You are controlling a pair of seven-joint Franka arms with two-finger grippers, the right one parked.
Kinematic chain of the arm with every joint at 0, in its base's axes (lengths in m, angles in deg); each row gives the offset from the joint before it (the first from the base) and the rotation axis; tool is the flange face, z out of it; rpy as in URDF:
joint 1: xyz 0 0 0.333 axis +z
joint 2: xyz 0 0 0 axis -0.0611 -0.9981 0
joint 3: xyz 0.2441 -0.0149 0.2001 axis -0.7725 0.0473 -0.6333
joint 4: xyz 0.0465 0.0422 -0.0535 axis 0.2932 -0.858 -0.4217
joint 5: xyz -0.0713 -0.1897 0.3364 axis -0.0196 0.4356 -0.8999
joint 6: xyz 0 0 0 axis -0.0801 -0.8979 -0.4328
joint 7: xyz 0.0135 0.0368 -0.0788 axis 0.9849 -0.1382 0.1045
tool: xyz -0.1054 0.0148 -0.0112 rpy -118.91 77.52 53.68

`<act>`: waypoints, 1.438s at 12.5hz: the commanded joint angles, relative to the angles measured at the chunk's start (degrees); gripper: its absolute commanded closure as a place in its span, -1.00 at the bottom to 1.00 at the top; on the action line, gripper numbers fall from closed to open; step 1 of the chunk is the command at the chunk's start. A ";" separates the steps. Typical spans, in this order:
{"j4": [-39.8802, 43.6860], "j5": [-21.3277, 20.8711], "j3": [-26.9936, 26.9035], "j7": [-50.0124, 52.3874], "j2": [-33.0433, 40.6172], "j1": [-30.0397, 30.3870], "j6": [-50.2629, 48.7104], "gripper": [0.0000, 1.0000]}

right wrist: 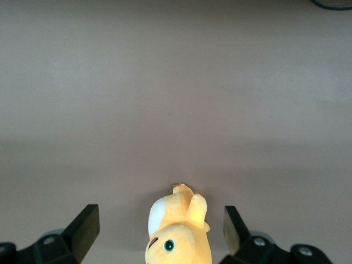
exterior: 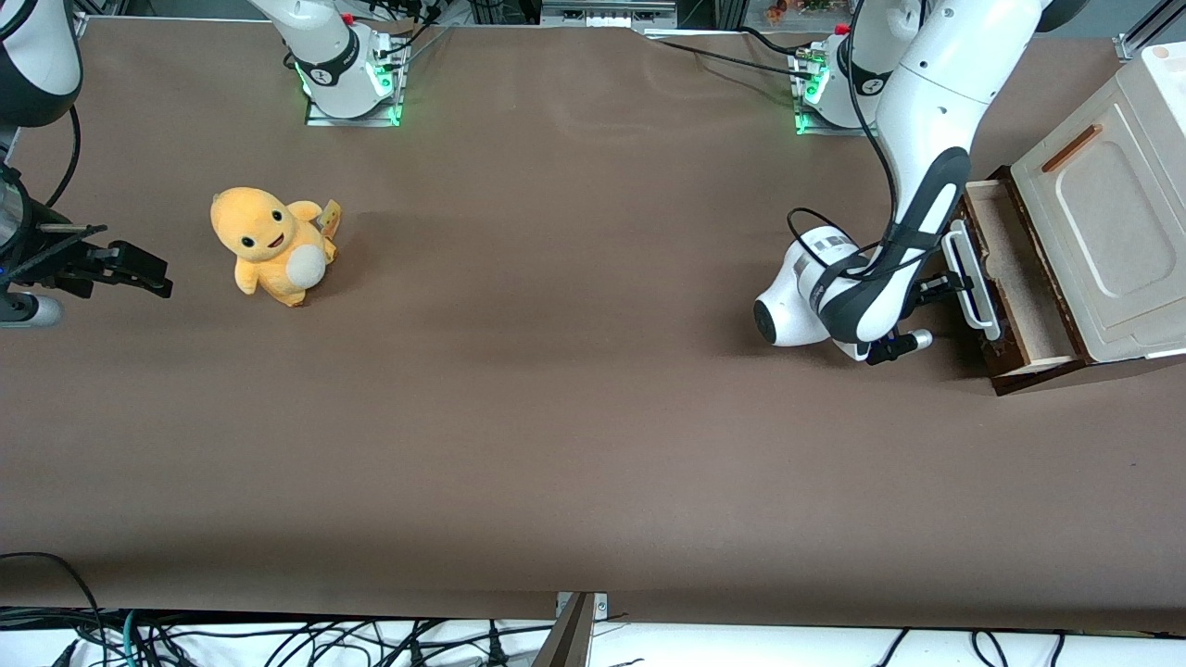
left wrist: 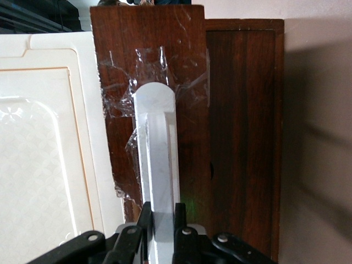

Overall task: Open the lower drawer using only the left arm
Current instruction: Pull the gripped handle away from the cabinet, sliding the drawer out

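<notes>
Gripper: we see the small black two-finger gripper (left wrist: 163, 217) pinching the white bar handle (left wrist: 157, 165).
Drawer: shallow dark-brown wooden lower drawer (exterior: 1015, 278), partly out.

The work surface is a table (exterior: 556, 445) covered edge to edge in a matte brown sheet, with faint creases (exterior: 611, 111) in the part farthest from the front camera. Lighting is even, throwing soft shadows only. Along the edge nearest the front camera runs a white strip (exterior: 741, 644) strewn with loose black cables (exterior: 278, 639); an aluminium frame rail (exterior: 1144, 32) stands at the working arm's end.
</notes>
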 commanded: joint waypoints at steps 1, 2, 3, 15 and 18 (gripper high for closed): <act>1.85 4.54 1.22 -0.71 0.18 -1.12 -3.63 0.91; 1.86 4.63 1.22 -0.71 0.18 -1.21 -3.63 0.91; 1.86 4.63 1.22 -0.71 0.18 -1.21 -3.63 0.91; 2.82 5.06 1.22 -0.71 -0.35 -1.21 -3.63 0.91; 3.00 6.03 1.22 -0.62 -0.35 -1.21 -3.63 0.91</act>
